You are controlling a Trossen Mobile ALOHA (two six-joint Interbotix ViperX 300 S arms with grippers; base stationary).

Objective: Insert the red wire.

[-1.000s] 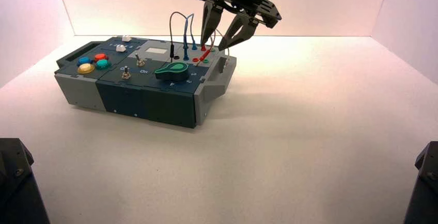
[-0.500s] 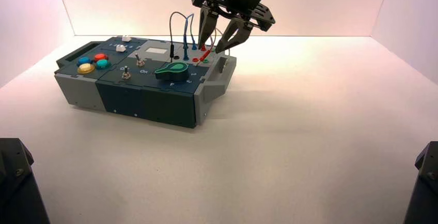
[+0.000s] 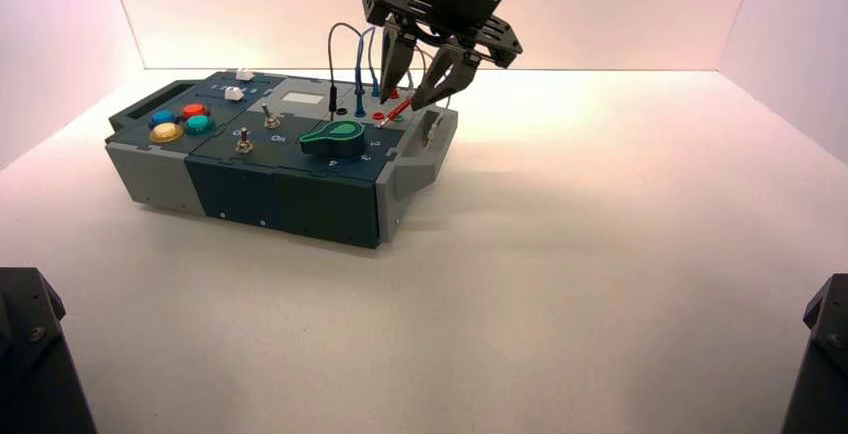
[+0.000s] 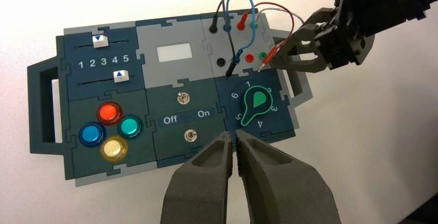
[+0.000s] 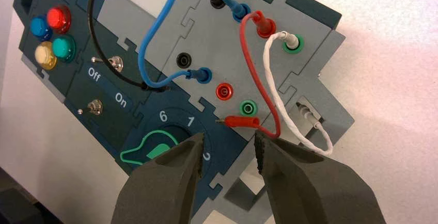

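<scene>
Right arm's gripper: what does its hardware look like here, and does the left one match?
The right gripper is matte black: a blocky, perforated bracket carrying two tapered, wedge-shaped jaws whose inner faces are finely ridged. The left gripper has the same dark grey, blunt-tipped wedges. No cables, markings or sleeves show on either.

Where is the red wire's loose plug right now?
In the right wrist view, the loose plug lies on the box's wire panel by the green socket, near the open right hand.

Setting: robotics lab test enclosure | Surroundings: plain white floor (image 3: 600, 284) and white walls (image 3: 620, 4) on three sides | Contents: lone practice box (image 3: 290, 154) with buttons, switches, dial, sockets | Rig: two black robot arms overhead
</scene>
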